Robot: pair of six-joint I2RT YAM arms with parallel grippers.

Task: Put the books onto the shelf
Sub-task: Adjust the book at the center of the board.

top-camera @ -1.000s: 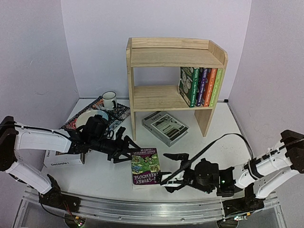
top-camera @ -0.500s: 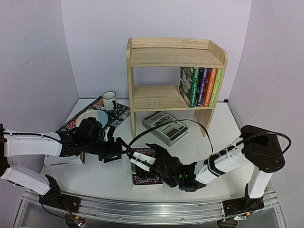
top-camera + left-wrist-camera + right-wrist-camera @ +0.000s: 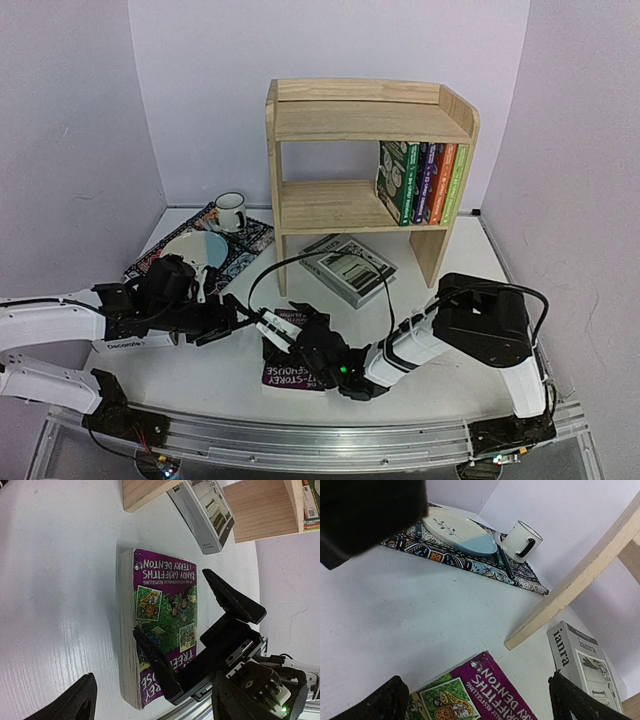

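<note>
A white tabletop (image 3: 440,300) is sitting between pale lilac walls (image 3: 200,90) and carrying everything here. Nearest the front edge, a purple book (image 3: 160,580) is lying flat with its cover up. The right end effector (image 3: 170,602) is reaching in over it from the right, its two black fingers standing as wide apart as they go. One finger (image 3: 155,672) is lying low along the cover, though I cannot tell whether it is touching. The other is angling up clear of the book, and nothing is being gripped.

Just left of the book, the left end effector (image 3: 235,320) is pointing toward its page edge, with its fingers also spread wide and holding nothing. Under the left arm, near the left edge, a thick white book (image 3: 135,345) marked "Decorate" is resting on the tabletop.

Farther back, a grey-white book (image 3: 350,268) marked "ianra" is lying flat at the foot of the shelf (image 3: 360,120), between its side panels. To the left of that, a patterned mat (image 3: 255,238) is bearing a plate (image 3: 200,243) and a white mug (image 3: 231,211) with a dark handle.

The pine shelf is standing against the back wall. Five books (image 3: 425,182) are standing upright on the lower of its two boards, pressed toward the right side panel: green, dark blue, purple, orange and light green.
</note>
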